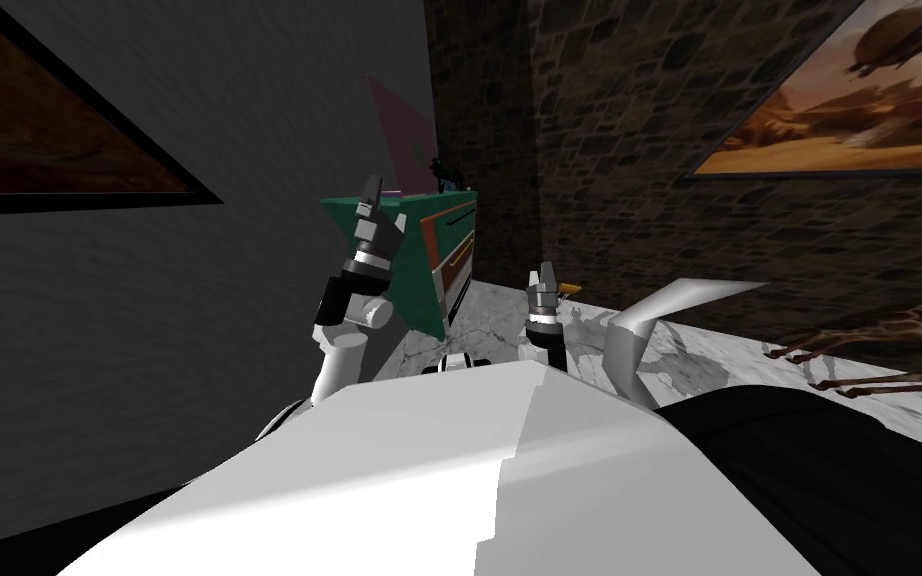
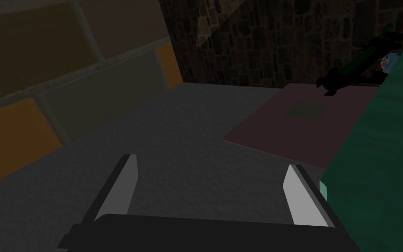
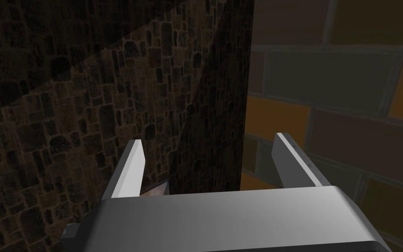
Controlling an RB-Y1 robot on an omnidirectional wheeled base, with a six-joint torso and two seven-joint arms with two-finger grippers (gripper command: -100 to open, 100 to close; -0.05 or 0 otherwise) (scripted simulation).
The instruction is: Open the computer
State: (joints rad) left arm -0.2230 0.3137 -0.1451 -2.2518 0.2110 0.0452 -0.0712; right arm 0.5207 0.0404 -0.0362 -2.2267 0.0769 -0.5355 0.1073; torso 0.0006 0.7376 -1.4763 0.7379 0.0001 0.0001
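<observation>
Right gripper (image 3: pixel 209 139) low at centre of the head view, fingers apart, empty. Left gripper (image 2: pixel 210 162) raised centre-left, fingers spread wide, holding nothing. Beyond them, right of centre in the left wrist view, the computer (image 2: pixel 301 127) — a flat mauve slab with a dark square — against the green cabinet (image 2: pixel 371 175).

The scene is dimly lit. The brightest light is caught by the marble floor (image 1: pixel 739 345), where hard shadows are cast; the computer (image 2: pixel 301 127) is left in gloom. The walls (image 1: pixel 199 300) are splayed toward the corners.

Head camera steeply down, rolled; left wrist close beside green cabinet (image 2: pixel 371 153) both share.
</observation>
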